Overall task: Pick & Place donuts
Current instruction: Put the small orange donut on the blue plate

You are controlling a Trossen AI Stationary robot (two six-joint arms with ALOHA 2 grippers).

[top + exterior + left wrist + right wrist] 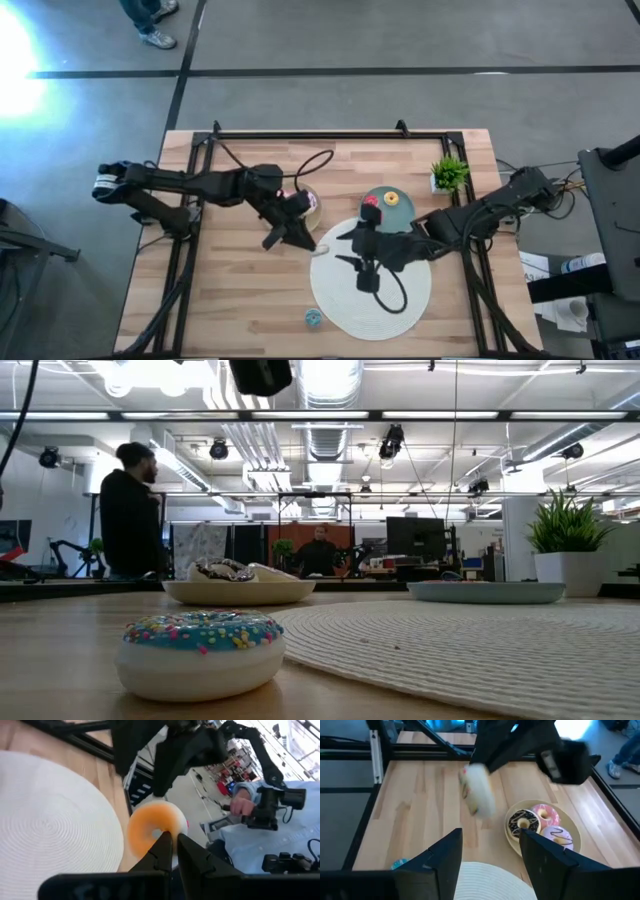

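Note:
My left gripper (312, 243) hangs over the wood between the beige plate (312, 210) and the white mat (345, 300), shut on an orange-iced mini donut (150, 827) with a white underside. The right wrist view shows that donut (477, 790) edge-on in the air. My right gripper (366, 278) is open above the mat, touching nothing. The beige plate (570, 845) carries the brown-white (522, 822), pink (546, 813) and purple-white (559, 836) donuts. Red (371, 200) and yellow (391, 198) mini donuts lie on the teal plate (385, 222). A blue sprinkled donut (200, 650) rests on the wood. My left gripper pinches the orange donut by one side of its ring (167, 827), between the two fingers (160, 852), one fingertip standing at the hole. The donut is lifted clear of the table and stands on edge (477, 795) below the gripper.
A potted plant (450, 172) stands at the far right of the table, behind the teal plate. A black frame (330, 133) runs along the far edge and the sides. A person (130, 515) stands in the room beyond. Bare wood lies left of the mat.

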